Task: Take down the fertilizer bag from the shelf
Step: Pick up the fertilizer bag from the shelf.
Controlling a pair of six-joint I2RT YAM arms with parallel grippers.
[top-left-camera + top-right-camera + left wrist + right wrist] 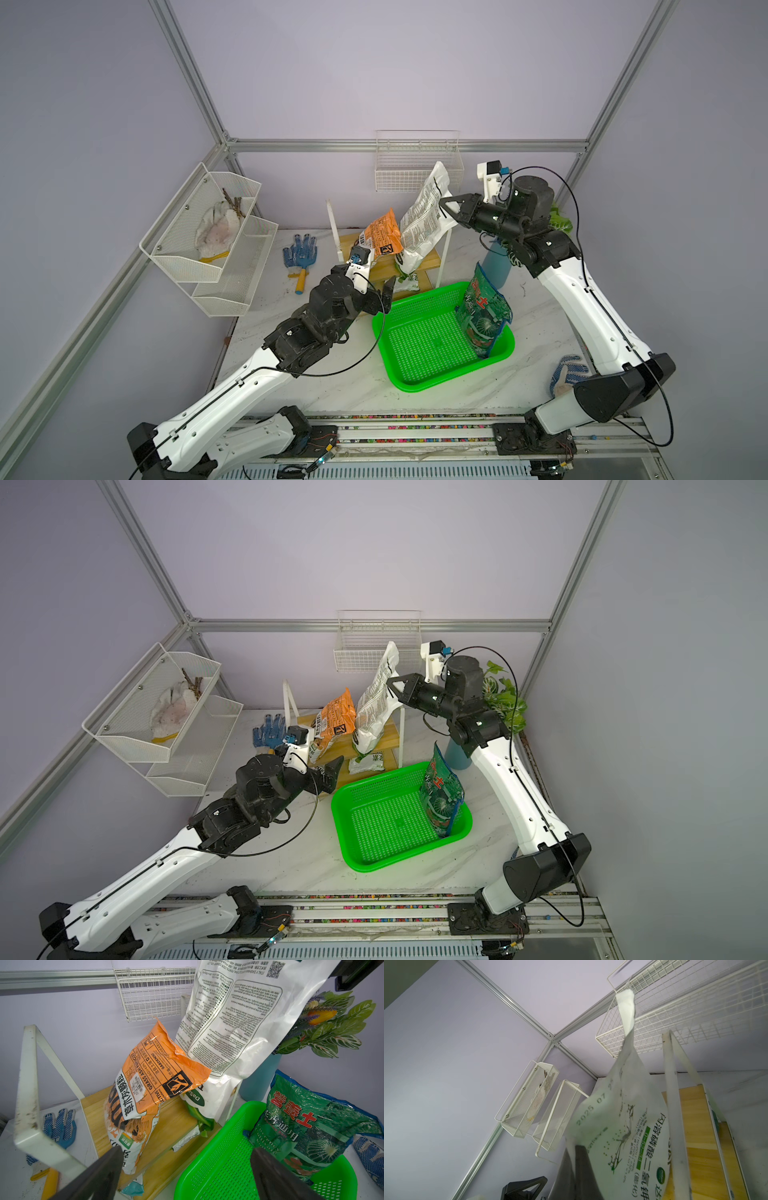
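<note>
The white fertilizer bag stands tilted, its lower end on the top plank of the shelf. My right gripper is shut on the bag's upper side edge. An orange bag leans beside it on the same plank. My left gripper hangs open in front of the shelf, holding nothing, between the shelf and the green basket.
A green basket in front of the shelf holds a green soil bag. A wire basket hangs on the back wall, a mesh rack on the left. Blue gloves and a vase with a plant flank the shelf.
</note>
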